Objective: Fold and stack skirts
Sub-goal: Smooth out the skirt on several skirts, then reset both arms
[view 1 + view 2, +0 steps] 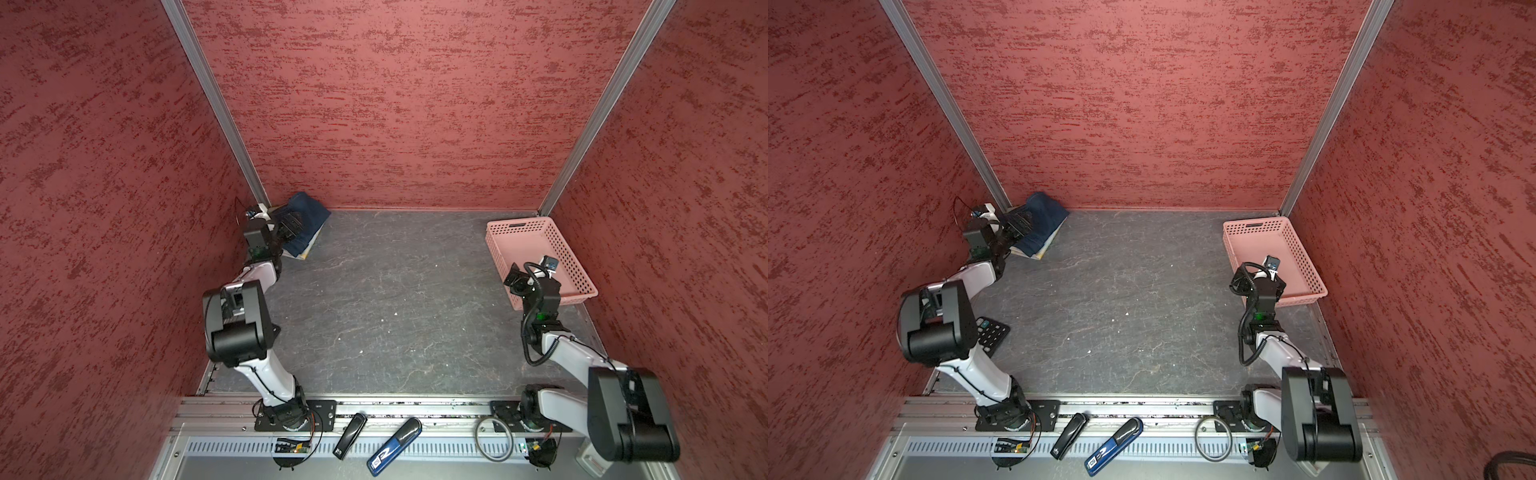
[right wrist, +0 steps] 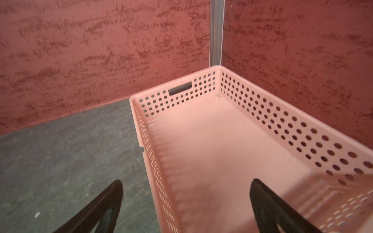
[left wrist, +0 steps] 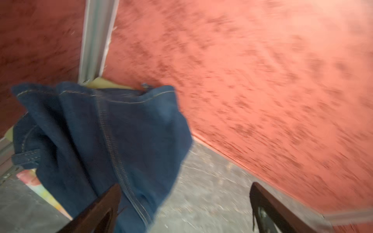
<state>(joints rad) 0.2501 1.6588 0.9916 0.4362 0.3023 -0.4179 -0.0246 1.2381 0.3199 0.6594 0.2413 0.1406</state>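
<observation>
- Red textured walls (image 1: pixel 374 104) close in three sides; grey marbled tabletop (image 1: pixel 395 299) below
- denim skirt (image 1: pixel 309 212) lies bunched in the far left corner, against the metal corner post; it shows in both top views (image 1: pixel 1046 216); it is the uppermost of a small pile
- floral skirt (image 3: pixel 40 187) lies under it; only a pastel edge shows on the near side, flat on the tabletop
- yellowish-green cloth edge (image 3: pixel 103 83) peeks out behind the denim at the post; cannot tell which skirt
- left gripper (image 3: pixel 185 187) hangs at the near edge of the denim skirt; jaws spread wide, holding nothing; one finger overlaps the denim in the blurred wrist view; contact cannot be told
- right gripper (image 2: pixel 186 182) also gapes wide, holding nothing; it hovers over the near end of the pink basket (image 2: pixel 282 121)
- pink basket sits in the far right corner, well apart from the skirts
</observation>
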